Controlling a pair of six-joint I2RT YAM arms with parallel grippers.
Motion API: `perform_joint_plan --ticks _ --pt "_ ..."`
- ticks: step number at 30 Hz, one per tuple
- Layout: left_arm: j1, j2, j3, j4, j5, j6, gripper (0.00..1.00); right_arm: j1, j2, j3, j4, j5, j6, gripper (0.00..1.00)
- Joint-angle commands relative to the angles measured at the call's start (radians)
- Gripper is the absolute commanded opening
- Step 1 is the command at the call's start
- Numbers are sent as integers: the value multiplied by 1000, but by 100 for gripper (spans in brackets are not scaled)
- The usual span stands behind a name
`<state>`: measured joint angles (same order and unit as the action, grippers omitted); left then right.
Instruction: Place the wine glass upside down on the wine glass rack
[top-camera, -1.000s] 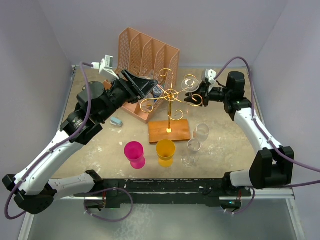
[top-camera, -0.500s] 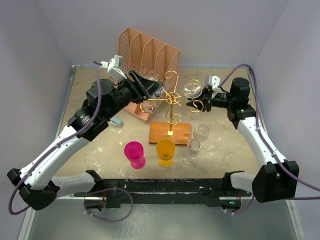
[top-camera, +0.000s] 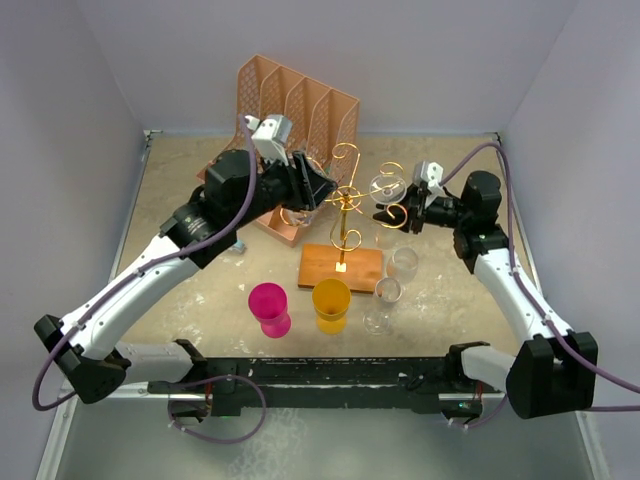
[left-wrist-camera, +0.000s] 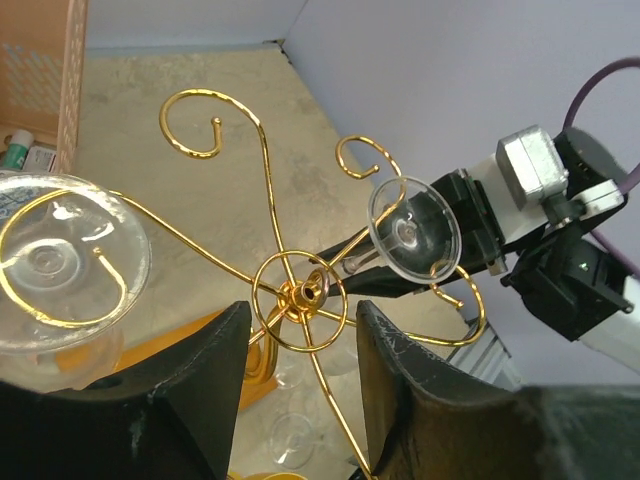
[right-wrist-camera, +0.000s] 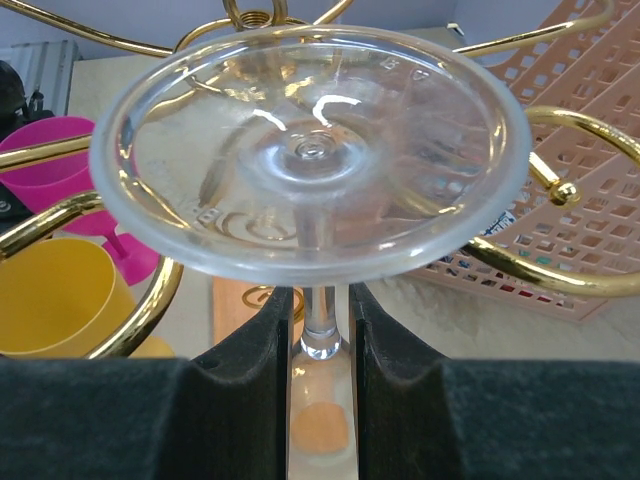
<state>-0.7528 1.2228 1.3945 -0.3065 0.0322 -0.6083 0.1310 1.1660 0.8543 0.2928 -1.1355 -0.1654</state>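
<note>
The gold wire wine glass rack stands on its brown wooden base mid-table. My right gripper is shut on the stem of a clear wine glass, held upside down, foot up, beside the rack's right spiral arms. In the right wrist view the foot fills the top, with gold arms on both sides. My left gripper is open, jaws either side of the rack's hub, without touching it. Another glass foot hangs in a left spiral.
A peach slotted organizer stands behind the rack. A pink cup and a yellow cup stand in front of the base. Two clear wine glasses stand upright to the base's right.
My left arm has swung right and brought its open gripper over the rack's top. My right gripper, with the glass, has drawn slightly toward the front of the table.
</note>
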Motion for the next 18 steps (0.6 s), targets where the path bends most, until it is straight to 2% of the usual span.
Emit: perform_joint_plan --ticks 1,18 --pt "-23 22 40 47 39 100 42 13 -49 -23 142 -6 79 0" --pt "-128 70 75 40 -123 209 40 22 -154 -106 232 68 175 0"
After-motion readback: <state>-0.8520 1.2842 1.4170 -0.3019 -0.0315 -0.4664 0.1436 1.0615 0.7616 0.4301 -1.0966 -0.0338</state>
